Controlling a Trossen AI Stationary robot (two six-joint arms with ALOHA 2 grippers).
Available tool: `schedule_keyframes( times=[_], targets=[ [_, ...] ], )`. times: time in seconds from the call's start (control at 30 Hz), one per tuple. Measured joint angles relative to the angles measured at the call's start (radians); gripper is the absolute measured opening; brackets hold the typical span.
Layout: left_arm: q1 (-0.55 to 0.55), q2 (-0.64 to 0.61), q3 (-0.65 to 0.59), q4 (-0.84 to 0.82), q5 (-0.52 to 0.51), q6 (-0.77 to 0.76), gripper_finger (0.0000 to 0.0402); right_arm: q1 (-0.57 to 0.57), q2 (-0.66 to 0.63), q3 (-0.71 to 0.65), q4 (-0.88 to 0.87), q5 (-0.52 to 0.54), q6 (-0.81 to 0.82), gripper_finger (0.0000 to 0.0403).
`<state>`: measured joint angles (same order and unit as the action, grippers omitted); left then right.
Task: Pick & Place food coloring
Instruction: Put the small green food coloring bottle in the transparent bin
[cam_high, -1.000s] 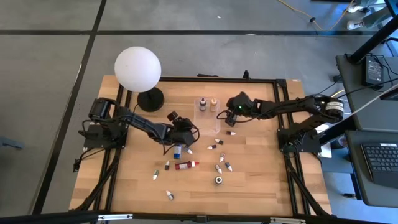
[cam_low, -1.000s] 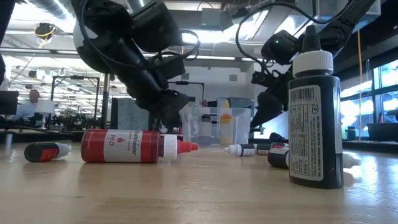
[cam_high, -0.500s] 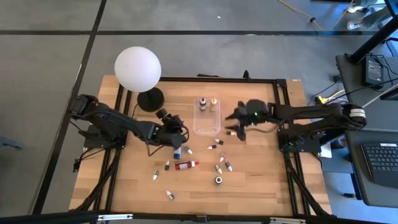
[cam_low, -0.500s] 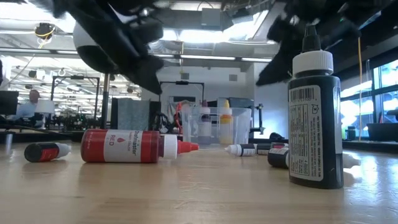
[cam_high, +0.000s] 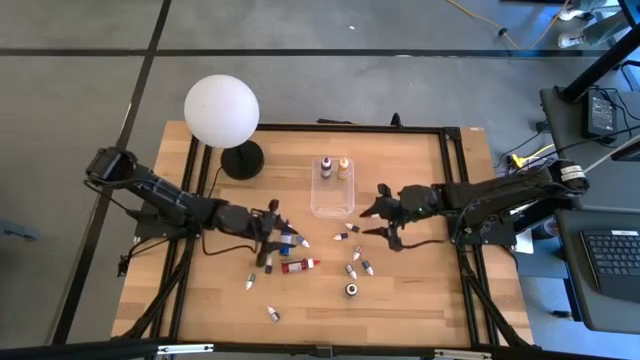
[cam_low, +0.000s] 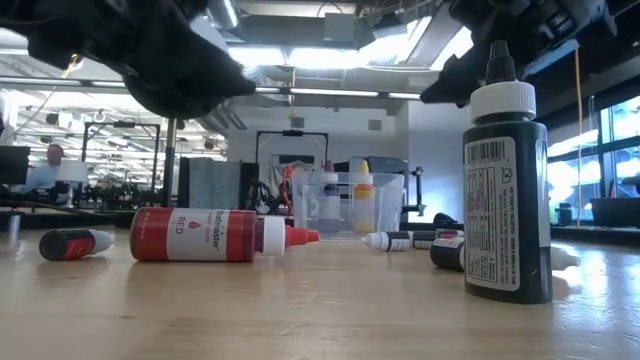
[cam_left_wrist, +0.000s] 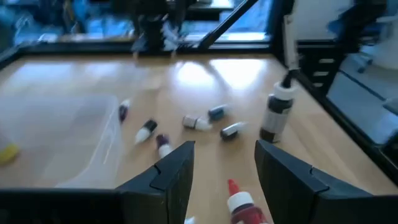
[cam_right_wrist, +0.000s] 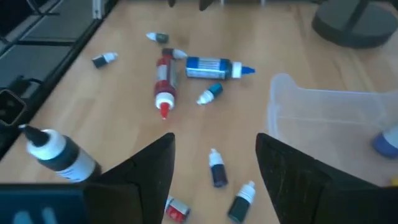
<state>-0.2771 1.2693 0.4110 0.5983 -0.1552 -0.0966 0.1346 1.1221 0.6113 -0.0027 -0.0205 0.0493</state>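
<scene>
Bottles of food coloring are lying scattered across the middle of the worktop (cam_high: 200, 290) — most on their sides, which is why they are spreading in every direction instead of standing in a row. The clear box (cam_high: 333, 196) is sitting toward the far edge, near the centre, with two bottles standing upright inside it, a purple one (cam_high: 325, 166) and a yellow one (cam_high: 343, 166); I judge it to be the collecting place.

The left claw (cam_high: 268, 240) is hanging high over the worktop's middle with its fingers parted and nothing between them. The big red bottle (cam_high: 298, 265) is lying just in front of it, and the blue bottle (cam_high: 286, 238) just beside it — either looks a likely pick.

The right claw (cam_high: 381, 222) is hovering just to the right of the box, also spread and holding nothing, with several tiny bottles (cam_high: 350, 228) lying close by. The dark bottle (cam_high: 352, 290) is standing upright nearer the front edge, well apart from both claws. The white globe lamp (cam_high: 221, 108) is keeping to the far left corner.
</scene>
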Motion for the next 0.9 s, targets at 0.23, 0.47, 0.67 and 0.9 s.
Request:
schedule_keyframes(
  times=[0.23, 0.47, 0.67, 0.9],
  targets=[
    [0.000, -0.001, -0.028, 0.019, 0.000, -0.017, 0.0167, 0.065, 0.000, 0.000, 0.042, 0.001, -0.003, 0.0226],
    [0.000, -0.001, -0.028, 0.019, -0.042, -0.112, 0.0168, 0.074, 0.000, 0.000, 0.044, 0.001, -0.004, 0.0226],
    [0.001, -0.001, -0.028, 0.019, -0.058, -0.152, 0.0167, 0.074, 0.001, 0.000, 0.047, 0.002, -0.056, 0.0226],
    [0.000, 0.000, -0.028, 0.019, -0.060, -0.084, 0.0165, 0.074, 0.002, 0.000, 0.050, 0.003, -0.080, 0.0226]
  ],
)
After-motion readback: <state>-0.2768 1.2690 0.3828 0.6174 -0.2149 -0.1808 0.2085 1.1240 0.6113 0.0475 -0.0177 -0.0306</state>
